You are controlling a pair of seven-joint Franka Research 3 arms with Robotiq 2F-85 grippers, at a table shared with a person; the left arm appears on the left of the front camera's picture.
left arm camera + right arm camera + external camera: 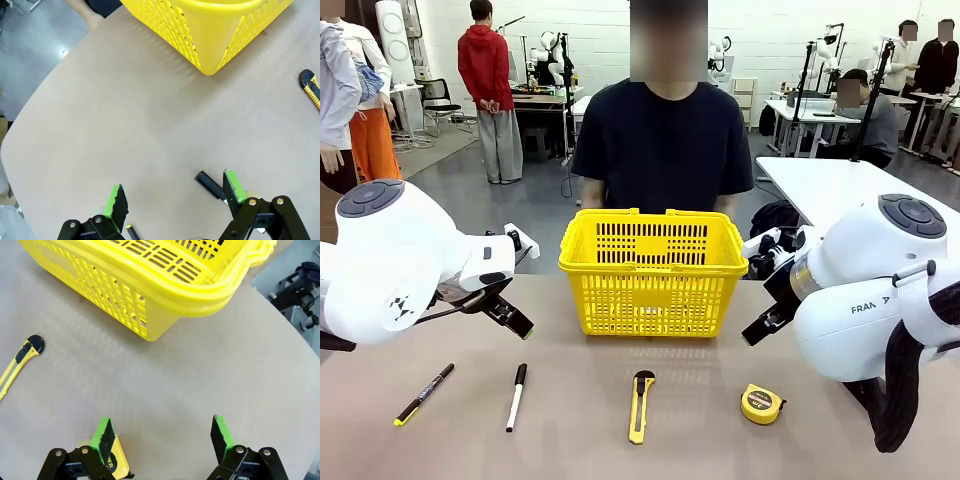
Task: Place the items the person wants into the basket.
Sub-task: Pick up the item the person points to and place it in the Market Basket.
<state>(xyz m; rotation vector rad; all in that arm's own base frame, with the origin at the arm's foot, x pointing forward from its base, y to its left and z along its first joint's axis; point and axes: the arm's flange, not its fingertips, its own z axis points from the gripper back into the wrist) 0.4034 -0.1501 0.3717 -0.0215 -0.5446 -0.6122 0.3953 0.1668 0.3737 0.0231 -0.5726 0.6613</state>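
Observation:
The yellow basket (pixel 652 270) stands at mid-table in front of the person (pixel 662 140), whose hands are hidden behind it. On the near side lie a white marker with a black cap (pixel 516 397) and a yellow-and-black utility knife (pixel 640 405). My left gripper (pixel 510 315) hovers open above the table, left of the basket. Seen from its wrist, the left gripper (pixel 175 197) has the marker's cap (pixel 209 184) just inside one finger, and the knife (pixel 311 87) lies far off. My right gripper (pixel 765 322) hangs open right of the basket. Its own view shows this gripper (pixel 162 436) holding nothing, with the knife (pixel 20 360) and basket (pixel 150 285) beyond.
A thin black pen with a yellow tip (pixel 423 394) lies at the near left. A round yellow tape measure (pixel 761 404) sits at the near right, just under one right finger (pixel 104 437). Bare table surrounds the basket. Other people and tables stand far behind.

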